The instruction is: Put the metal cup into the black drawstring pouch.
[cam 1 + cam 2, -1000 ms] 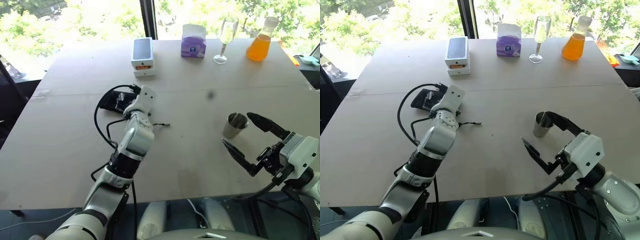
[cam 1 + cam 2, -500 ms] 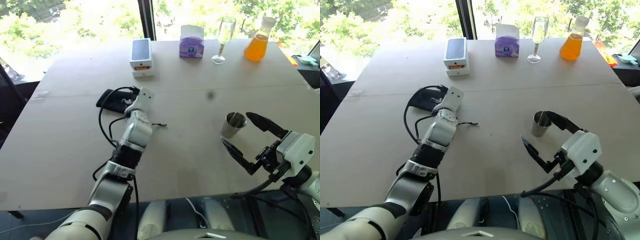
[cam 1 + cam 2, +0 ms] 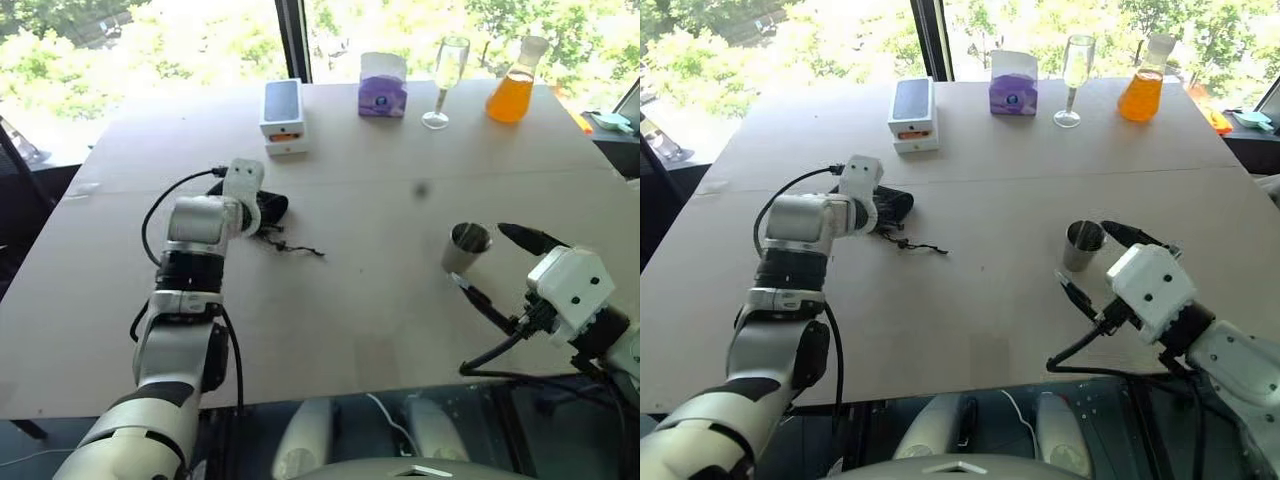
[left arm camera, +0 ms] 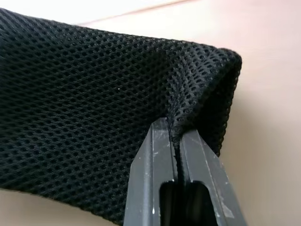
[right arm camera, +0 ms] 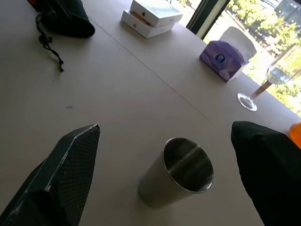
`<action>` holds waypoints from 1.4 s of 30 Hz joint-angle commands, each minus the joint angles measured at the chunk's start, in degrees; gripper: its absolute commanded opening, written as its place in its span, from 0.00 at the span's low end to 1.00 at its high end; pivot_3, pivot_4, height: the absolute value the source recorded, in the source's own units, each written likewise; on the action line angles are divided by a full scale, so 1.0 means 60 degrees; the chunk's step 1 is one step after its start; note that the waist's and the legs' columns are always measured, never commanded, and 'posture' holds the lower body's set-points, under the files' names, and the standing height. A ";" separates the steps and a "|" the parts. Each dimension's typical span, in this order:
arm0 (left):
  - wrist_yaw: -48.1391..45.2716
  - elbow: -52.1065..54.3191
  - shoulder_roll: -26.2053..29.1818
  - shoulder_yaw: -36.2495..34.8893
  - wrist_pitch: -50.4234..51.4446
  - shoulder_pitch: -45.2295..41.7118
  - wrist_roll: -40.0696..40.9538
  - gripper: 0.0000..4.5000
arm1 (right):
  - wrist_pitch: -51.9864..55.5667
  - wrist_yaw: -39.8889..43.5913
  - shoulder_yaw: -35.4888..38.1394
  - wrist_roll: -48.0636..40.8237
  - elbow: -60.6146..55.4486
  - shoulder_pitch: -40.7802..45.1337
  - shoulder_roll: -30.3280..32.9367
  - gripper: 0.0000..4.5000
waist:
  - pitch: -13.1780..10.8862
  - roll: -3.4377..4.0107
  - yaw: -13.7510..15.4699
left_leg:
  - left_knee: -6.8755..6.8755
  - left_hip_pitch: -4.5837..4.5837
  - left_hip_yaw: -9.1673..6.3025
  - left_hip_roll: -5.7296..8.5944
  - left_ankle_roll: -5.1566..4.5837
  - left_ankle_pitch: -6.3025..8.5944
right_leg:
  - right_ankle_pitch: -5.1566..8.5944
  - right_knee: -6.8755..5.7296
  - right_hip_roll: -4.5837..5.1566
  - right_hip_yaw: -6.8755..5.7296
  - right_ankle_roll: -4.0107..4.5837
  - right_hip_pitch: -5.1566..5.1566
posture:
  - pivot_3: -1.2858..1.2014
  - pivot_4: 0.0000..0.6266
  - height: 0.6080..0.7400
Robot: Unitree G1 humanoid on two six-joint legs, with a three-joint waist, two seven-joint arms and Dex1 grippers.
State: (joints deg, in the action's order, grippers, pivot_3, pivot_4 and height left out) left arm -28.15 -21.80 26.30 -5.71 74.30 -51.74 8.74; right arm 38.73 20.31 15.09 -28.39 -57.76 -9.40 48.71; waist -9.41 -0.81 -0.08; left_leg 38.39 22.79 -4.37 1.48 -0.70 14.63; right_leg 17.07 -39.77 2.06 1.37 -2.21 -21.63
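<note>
The black drawstring pouch (image 3: 273,209) lies at the table's left middle, its thin cord (image 3: 297,246) trailing toward the centre. My left gripper (image 4: 175,134) is shut on the pouch, pinching a fold of its mesh edge between the fingers. The metal cup (image 3: 466,247) stands upright at the right, mouth up. My right gripper (image 5: 164,126) is open wide around the cup (image 5: 178,172), one finger on each side, neither touching it.
Along the far edge stand a white phone box (image 3: 283,112), a purple tissue box (image 3: 384,85), a stemmed wine glass (image 3: 446,80) and a flask of orange liquid (image 3: 513,90). A seam (image 3: 420,172) crosses the table behind the pouch and cup.
My left gripper has closed on the pouch while the wrist rolled and the forearm swung left. My right gripper has barely moved, its open fingers still flanking the cup.
</note>
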 commanded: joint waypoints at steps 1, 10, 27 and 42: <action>-0.0890 0.0435 0.0024 -0.0275 0.2045 -0.0231 0.1308 0.01 | 0.1726 -0.0728 0.0330 -0.1691 -0.0366 0.0942 -0.0218 1.00 | -0.0001 -0.0002 -0.0007 | -0.0001 0.0001 -0.0007 -0.0003 -0.0001 0.0001 | 0.0001 0.0001 0.0001 -0.0005 0.0002 0.0001 | 0.52 0.24 1.00; -0.0324 0.1699 -0.0344 -0.0308 0.3034 -0.0242 0.3442 0.01 | 0.3406 -0.0567 -0.1418 -0.1329 0.0820 0.2463 0.0683 1.00 | -0.0015 -0.0021 -0.0091 | -0.0006 0.0016 -0.0008 -0.0006 -0.0025 0.0015 | 0.0002 0.0007 0.0036 0.0020 0.0003 -0.0014 | 0.52 0.24 1.00; 0.2791 0.3028 -0.1149 -0.0474 0.3034 0.0645 0.5999 0.00 | 0.3960 0.0436 -0.4149 0.0225 0.2971 0.5618 0.0734 0.32 | -0.0020 -0.0022 -0.0086 | -0.0010 0.0024 0.0000 -0.0004 0.0010 -0.0005 | 0.0002 0.0011 0.0042 0.0058 0.0002 -0.0032 | 0.52 0.24 1.00; 0.3915 0.2528 -0.1608 -0.0821 0.3034 0.0392 0.6872 0.00 | 0.5540 0.0193 -0.1195 -0.1490 0.2635 0.5874 -0.2295 0.02 | -0.0023 -0.0024 -0.0101 | -0.0015 0.0031 -0.0002 -0.0006 0.0012 -0.0006 | 0.0001 0.0013 0.0041 0.0061 0.0003 -0.0036 | 0.52 0.24 1.00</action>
State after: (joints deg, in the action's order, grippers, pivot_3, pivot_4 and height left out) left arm -4.94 -6.54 16.56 -9.07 92.42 -47.88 48.65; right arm 71.21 23.65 3.18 -34.90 -38.78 25.13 37.29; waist -9.54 -0.95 -0.68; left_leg 38.30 22.97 -4.39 1.43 -0.63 14.59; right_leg 17.08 -39.70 2.29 1.73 -2.19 -21.85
